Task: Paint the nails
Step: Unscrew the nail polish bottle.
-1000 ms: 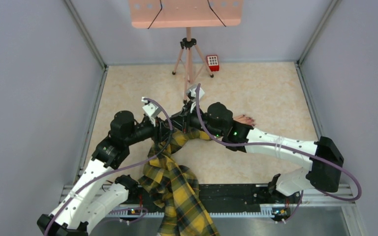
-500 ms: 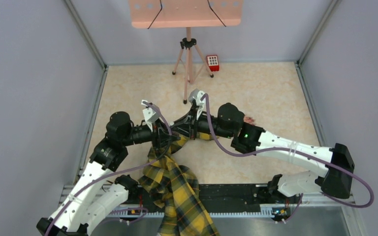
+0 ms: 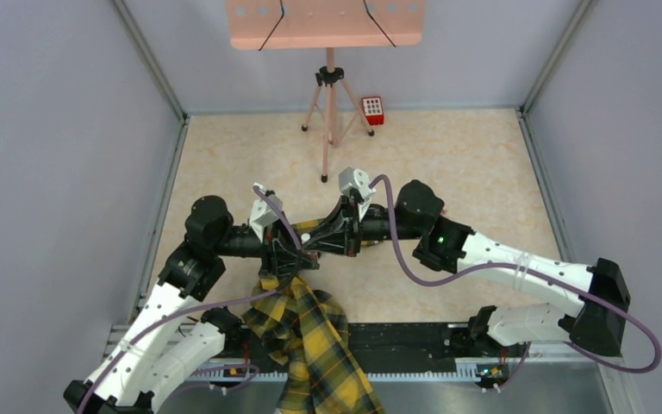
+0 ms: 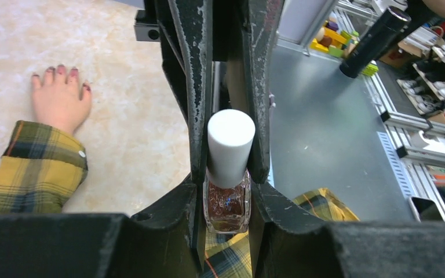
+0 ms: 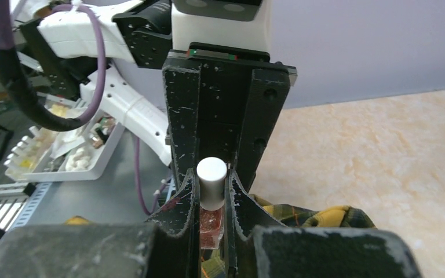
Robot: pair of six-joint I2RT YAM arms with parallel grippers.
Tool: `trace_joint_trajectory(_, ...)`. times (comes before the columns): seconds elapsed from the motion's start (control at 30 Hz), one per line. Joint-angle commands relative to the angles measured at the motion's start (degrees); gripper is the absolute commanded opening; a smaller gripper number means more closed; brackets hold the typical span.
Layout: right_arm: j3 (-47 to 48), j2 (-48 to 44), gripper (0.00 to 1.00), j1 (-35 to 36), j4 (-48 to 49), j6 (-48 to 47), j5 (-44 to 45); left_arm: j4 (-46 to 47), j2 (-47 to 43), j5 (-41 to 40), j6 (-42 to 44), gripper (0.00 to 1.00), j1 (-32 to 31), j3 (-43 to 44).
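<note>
While the nails (image 4: 61, 69) of the dummy hand (image 4: 61, 101) lie flat on the desk (image 4: 127, 116), well apart from the work, the left jaws grip the glass body of a polish bottle (image 4: 227, 204) and the right jaws close on its white cap (image 4: 230, 139). The cap is seated and no brush is out (the nails look dark red already). Judged progress: early. Left to do: unscrew the cap, draw the brush, carry it to each nail.

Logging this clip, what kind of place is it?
Probably a robot lab test cell: grey walls enclose the tabletop, a tripod holds a pink board, and the left gripper and right gripper clamp a nail polish bottle.
</note>
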Motion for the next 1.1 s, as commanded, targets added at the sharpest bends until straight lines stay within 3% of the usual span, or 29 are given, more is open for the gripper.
trace_joint_trajectory(0.0,-1.67,-1.83,0.00,-2.10,6.37,3.32,-9.76,5.95,-0.20,5.78,-2.16,0.00,-0.21,0.34)
trace_joint_trajectory(0.27,-1.26,-1.77,0.00,-2.36,6.18,4.07,-10.20,5.27,0.45,4.18,-1.46,0.00,-0.18,0.29)
trace_joint_trajectory(0.33,-1.25,-2.16,0.22,-2.31,5.39,4.09,-7.80,4.26,0.50,2.77,-0.71,0.00,-0.19,0.50)
trace_joint_trajectory(0.37,-1.17,-2.36,0.41,-2.44,4.73,4.15,-6.03,3.51,0.48,1.31,0.03,0.00,-0.20,0.55)
trace_joint_trajectory(0.43,-1.24,-3.17,0.70,-2.47,3.47,4.01,-1.46,2.24,0.31,-1.36,1.25,0.00,-0.21,0.72)
trace_joint_trajectory(0.5,-1.63,-4.07,0.82,-2.75,3.00,4.12,2.83,0.75,0.07,-4.69,2.60,0.00,-0.23,1.06)
trace_joint_trajectory(0.67,-3.50,-6.28,0.85,-3.17,2.22,4.44,15.51,-0.58,-1.09,-9.31,4.41,0.00,-0.31,1.32)
trace_joint_trajectory(0.9,-3.66,-6.83,0.74,-2.31,2.51,7.55,28.46,-4.01,-0.95,-27.56,5.97,0.00,-0.24,2.11)
trace_joint_trajectory(1.07,-0.91,-4.43,0.68,1.00,0.39,6.56,34.56,-5.89,0.39,-34.12,6.45,0.00,-0.23,2.80)
